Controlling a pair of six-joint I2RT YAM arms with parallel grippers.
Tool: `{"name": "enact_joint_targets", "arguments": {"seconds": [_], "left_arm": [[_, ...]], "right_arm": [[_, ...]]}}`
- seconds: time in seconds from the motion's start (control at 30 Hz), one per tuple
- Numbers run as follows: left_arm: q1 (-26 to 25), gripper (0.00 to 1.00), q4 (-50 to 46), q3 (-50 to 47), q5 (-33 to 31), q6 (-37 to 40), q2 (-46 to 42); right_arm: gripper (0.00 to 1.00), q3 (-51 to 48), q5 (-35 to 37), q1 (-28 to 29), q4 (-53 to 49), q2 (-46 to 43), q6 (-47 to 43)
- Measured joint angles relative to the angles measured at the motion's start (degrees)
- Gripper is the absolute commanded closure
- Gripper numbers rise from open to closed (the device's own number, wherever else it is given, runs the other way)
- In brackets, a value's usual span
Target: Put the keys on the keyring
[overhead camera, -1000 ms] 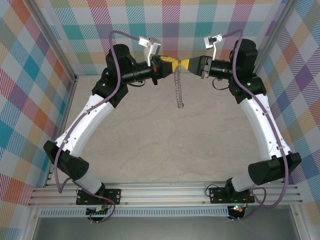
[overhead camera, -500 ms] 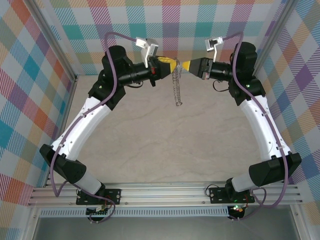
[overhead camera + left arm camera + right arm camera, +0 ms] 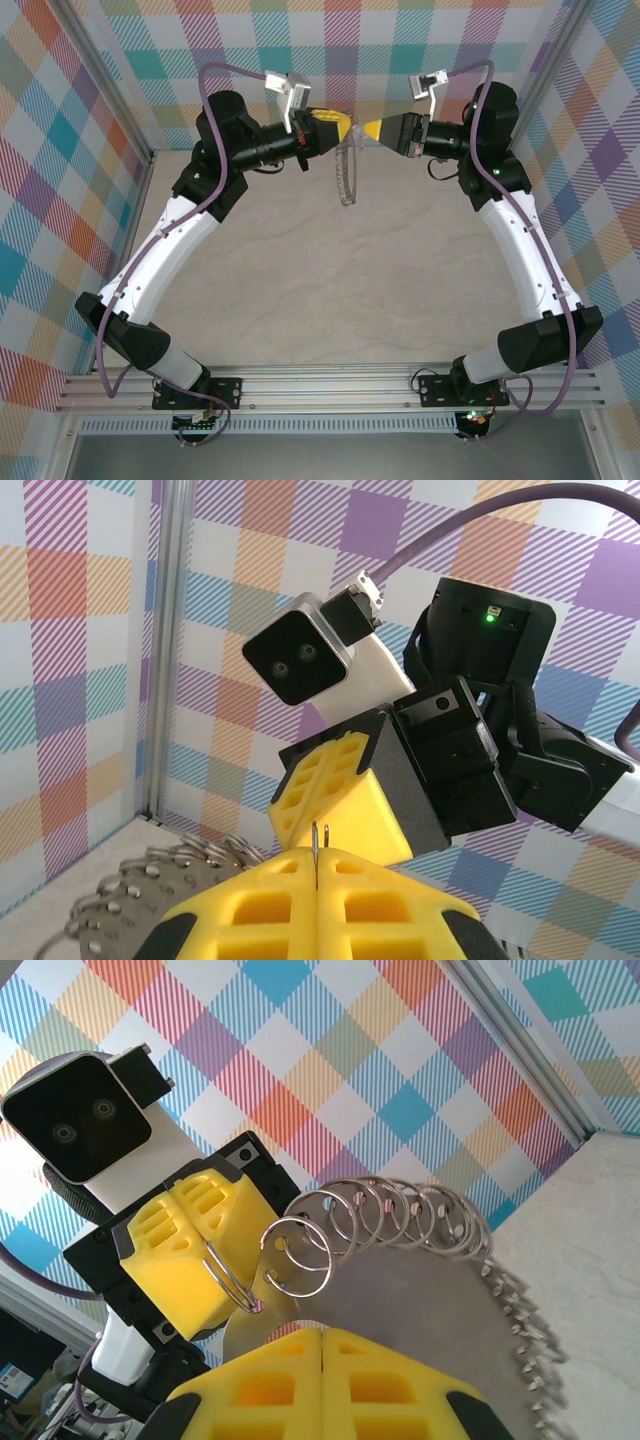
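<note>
Keyring (image 3: 346, 180) hangs from both pinching fingers (image 3: 332, 125), long axis vertical.

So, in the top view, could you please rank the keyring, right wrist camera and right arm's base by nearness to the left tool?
From the left tool:
1. keyring, hanging at its tip.
2. right wrist camera, across to the right.
3. right arm's base, near edge.
</note>
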Motion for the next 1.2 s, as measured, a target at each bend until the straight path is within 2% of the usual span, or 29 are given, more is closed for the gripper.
{"name": "enact_joint_targets", "arguments": {"seconds": [0.27, 0.67, 1.2], "left_arm": [[0.0, 1.00, 0.0, 0.0, 0.0, -0.1, 0.0], [0.0, 1.00, 0.0, 0.0, 0.1, -0.8, 0.0], [0.0, 1.00, 0.0, 0.0, 0.1, -0.9, 0.0]], "right_arm": [[1.00, 3.0, 3.1, 0.0, -2.4, -1.1, -2.2], [1.00, 12.2, 2.6, 0.9, -3.8, 0.1, -4.1], [1.00, 12.9, 2.9, 2.8, -8.9, 3.1, -7.8]]}}
